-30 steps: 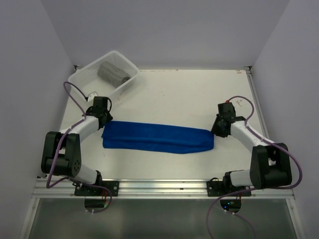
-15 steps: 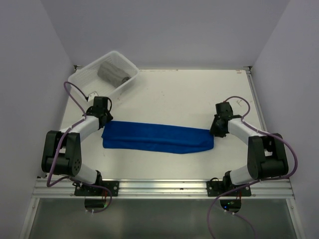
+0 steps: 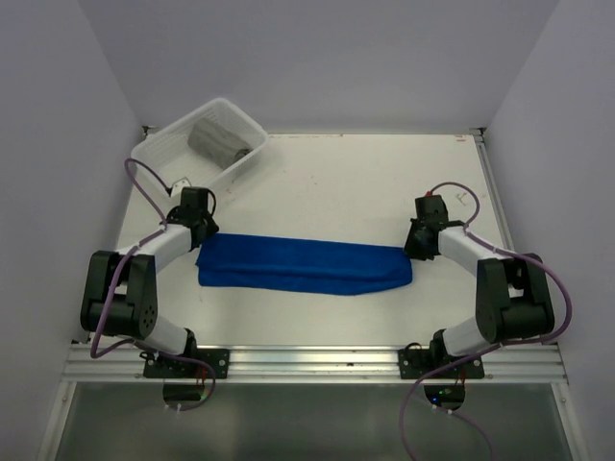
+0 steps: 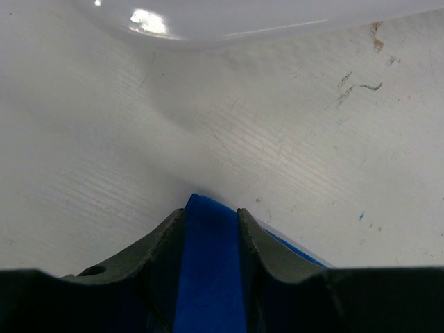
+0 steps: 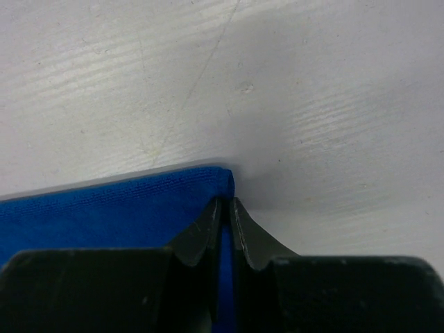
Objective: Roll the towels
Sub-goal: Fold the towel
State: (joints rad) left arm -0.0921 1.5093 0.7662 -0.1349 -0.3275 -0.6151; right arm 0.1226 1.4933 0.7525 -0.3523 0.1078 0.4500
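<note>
- Top external: a bright royal blue towel (image 3: pixel 306 266), soft cloth folded into a long flat strip, lies across the middle of the white counter (image 3: pixel 356 187). The left hand (image 3: pixel 199 233) sits at its left end and the right hand (image 3: pixel 415 252) at its right end. A plain grey towel (image 3: pixel 219 139) lies bundled in the translucent white ribbed plastic basket (image 3: pixel 159 152) at the far left corner. It seems to be rolled, though I cannot confirm that.
- Left wrist: the left hand (image 4: pixel 210 216) is still partly open over the corner of the blue towel (image 4: pixel 208 277), which shows in the gap between its fingers.
- Right wrist: the right hand (image 5: pixel 225 205) is pinched almost closed on the thin end edge of the blue towel (image 5: pixel 104 215), with a sliver of blue between the fingers.
- Progress, as I judge it: the grey towel looks finished. The blue towel is folded and gripped only at its right end, but no turn of a roll shows, so its rolling remains.
</note>
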